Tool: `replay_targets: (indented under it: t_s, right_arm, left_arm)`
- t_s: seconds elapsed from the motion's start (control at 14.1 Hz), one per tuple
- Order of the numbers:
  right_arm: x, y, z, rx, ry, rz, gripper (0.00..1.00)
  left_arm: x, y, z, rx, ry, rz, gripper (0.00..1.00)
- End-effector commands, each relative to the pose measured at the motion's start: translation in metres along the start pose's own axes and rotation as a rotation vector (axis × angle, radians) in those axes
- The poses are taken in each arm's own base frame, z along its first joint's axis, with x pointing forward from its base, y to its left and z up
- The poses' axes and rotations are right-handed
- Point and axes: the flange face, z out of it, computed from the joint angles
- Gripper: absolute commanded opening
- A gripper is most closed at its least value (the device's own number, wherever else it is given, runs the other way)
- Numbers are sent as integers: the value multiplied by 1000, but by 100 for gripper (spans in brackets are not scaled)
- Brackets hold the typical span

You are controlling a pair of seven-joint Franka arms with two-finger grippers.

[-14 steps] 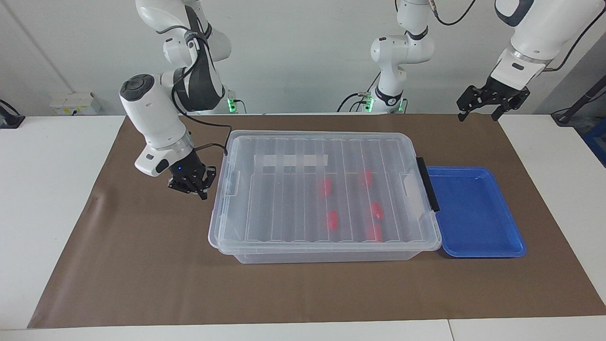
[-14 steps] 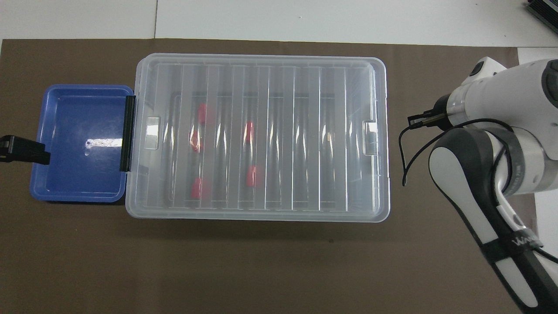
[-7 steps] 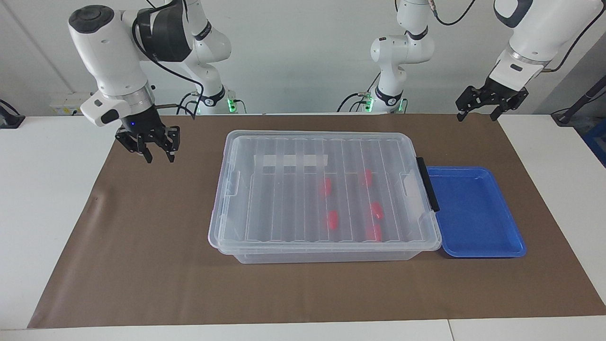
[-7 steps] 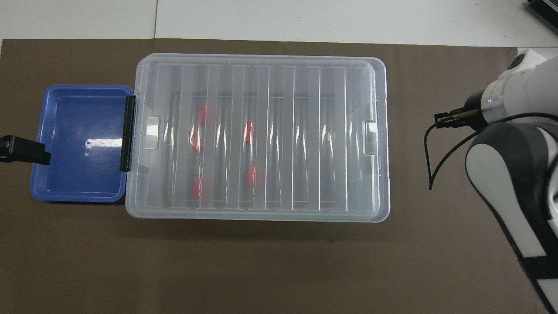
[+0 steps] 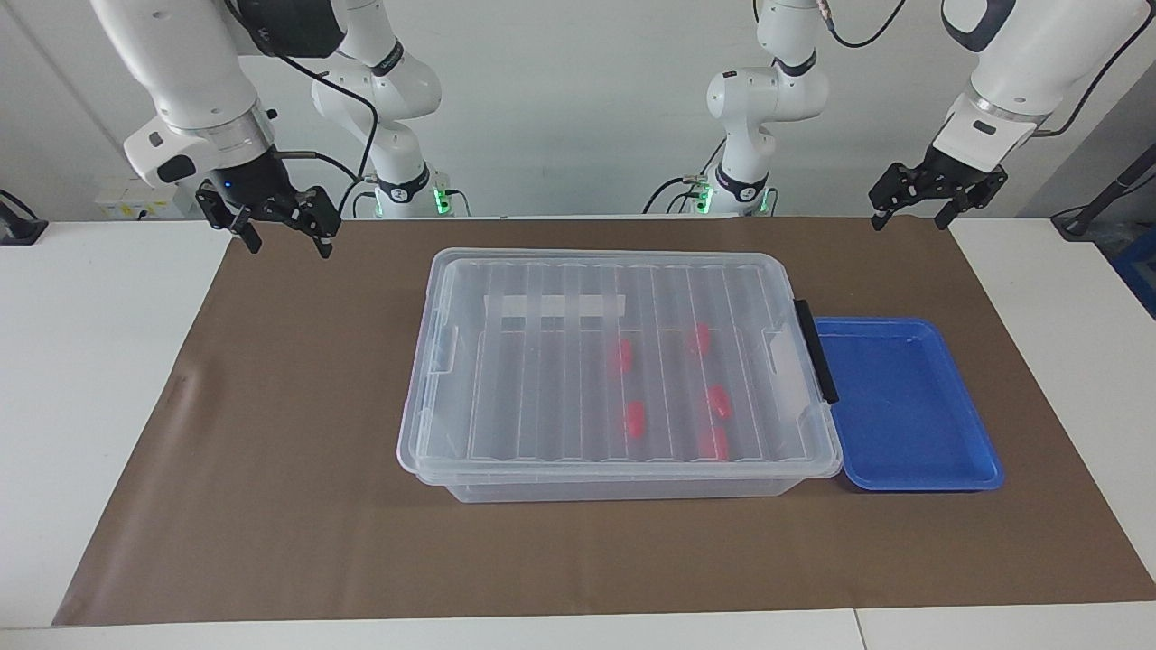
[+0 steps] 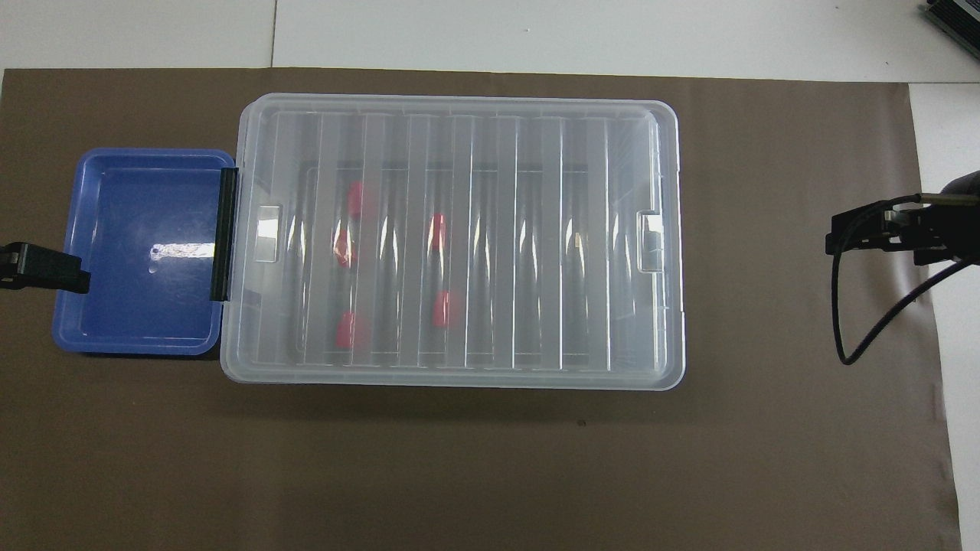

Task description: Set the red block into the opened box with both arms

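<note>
The box (image 5: 619,370) is found at the middle of the worktop (image 5: 271,506) with its ribbed lid (image 6: 459,237) seated on it. Five red blocks (image 5: 635,419) are seen through the lid, resting on the box floor. The blue tray (image 5: 903,406), touching the latch end of the box, holds nothing. The right end effector (image 5: 284,227) is raised over the mat's edge at the right arm's end, fingers apart and nothing held. The left end effector (image 5: 914,206) waits in the air at the left arm's end, fingers likewise apart and bare. No block is seen outside the box. The placing is judged complete; nothing appears to be left beyond parking the arms.
</note>
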Motion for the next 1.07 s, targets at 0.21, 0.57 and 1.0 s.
replay_targets:
  t_s: [0.21, 0.57, 1.0]
  right_arm:
    - [2, -5, 1, -50, -7, -49, 100]
    - [-3, -5, -2, -38, -34, -49, 100]
    - [-3, -6, -2, -34, -25, -48, 100]
  left_arm:
    - [-8, 0, 4, -9, 15, 8, 100]
    - [-9, 1, 3, -8, 22, 9, 100]
    - [-11, 0, 10, -8, 26, 7, 100]
